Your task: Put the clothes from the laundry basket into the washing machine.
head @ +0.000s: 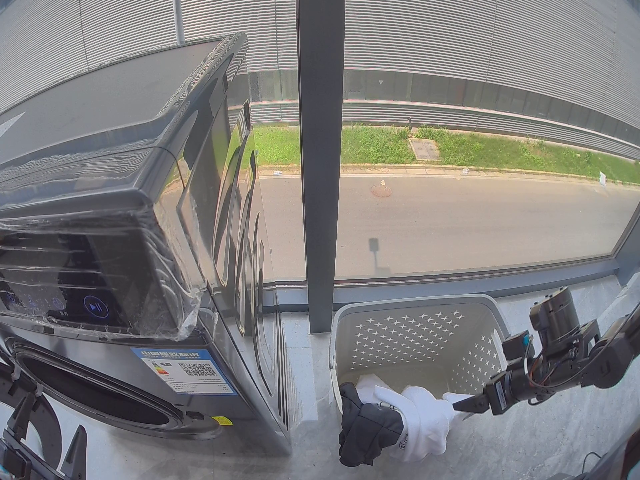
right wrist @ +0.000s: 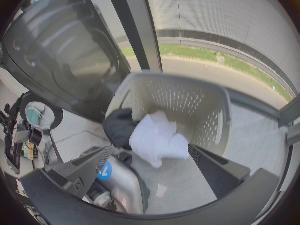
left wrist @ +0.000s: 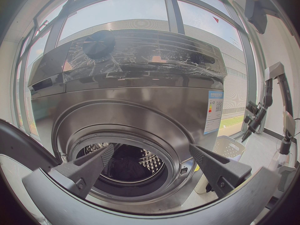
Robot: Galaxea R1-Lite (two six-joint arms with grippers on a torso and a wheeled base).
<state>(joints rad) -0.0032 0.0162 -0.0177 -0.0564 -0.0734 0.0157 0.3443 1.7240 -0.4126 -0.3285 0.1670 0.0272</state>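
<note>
Right gripper spread wide, right at a crumpled white garment slung over the near rim of the laundry basket, with a black garment touching it. Left gripper, also spread, faces the washing machine; its door is open, dark clothes in the drum. Window post behind.

Black right arm carries dark wedge-shaped fingers.

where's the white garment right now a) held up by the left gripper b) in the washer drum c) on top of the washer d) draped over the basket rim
D: the white garment hangs over the near rim of the basket, beside a black garment.
</note>
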